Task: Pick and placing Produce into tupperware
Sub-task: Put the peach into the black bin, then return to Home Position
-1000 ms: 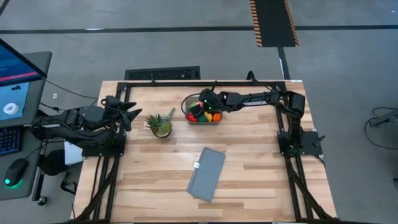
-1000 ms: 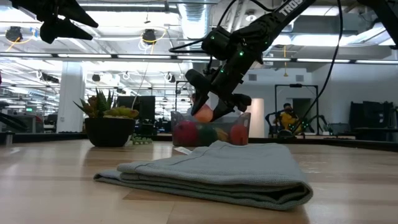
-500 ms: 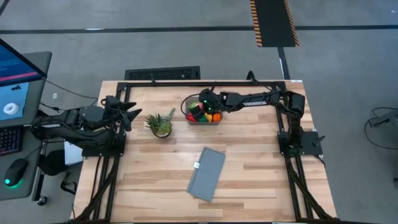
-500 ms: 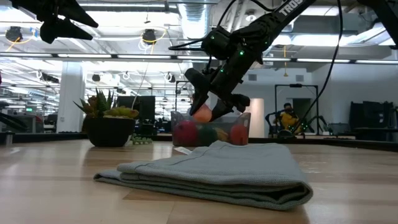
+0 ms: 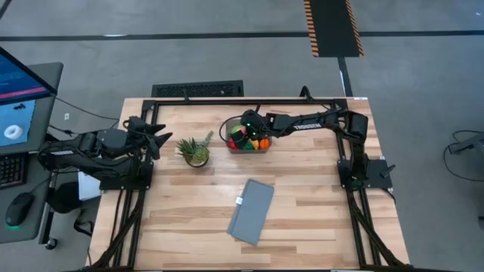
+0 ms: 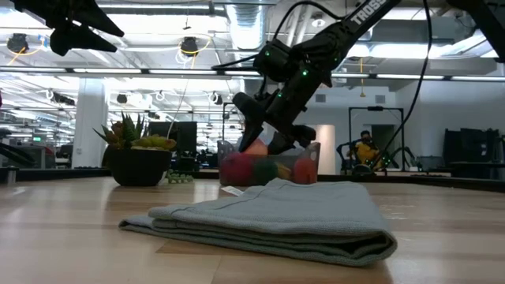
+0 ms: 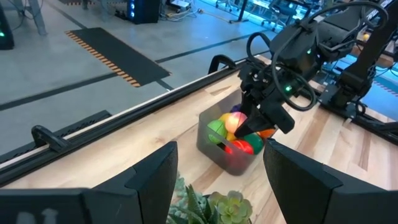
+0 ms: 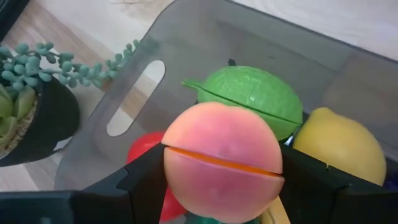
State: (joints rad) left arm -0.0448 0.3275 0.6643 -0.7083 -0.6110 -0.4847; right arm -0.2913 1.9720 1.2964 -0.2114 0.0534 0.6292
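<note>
While right gripper [image 5: 243,133] is being hung over tupperware [image 5: 247,140] at table's far edge, left gripper [image 5: 161,139] is being parked, fingers partly open, beside plant [image 5: 195,149]. Low view: arm lettering partly cut off, unreadable. Right wrist: pink peach [image 8: 222,160] is being clamped between jaws, above green, yellow, red produce in tub.

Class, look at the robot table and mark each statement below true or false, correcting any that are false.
1. The right gripper holds a pink fruit over the tupperware. True.
2. The tupperware is empty. False: it already holds several pieces of produce.
3. The potted plant stands between the left gripper and the tupperware. True.
4. The grey cloth covers the tupperware. False: it lies apart, nearer the table's front.
</note>
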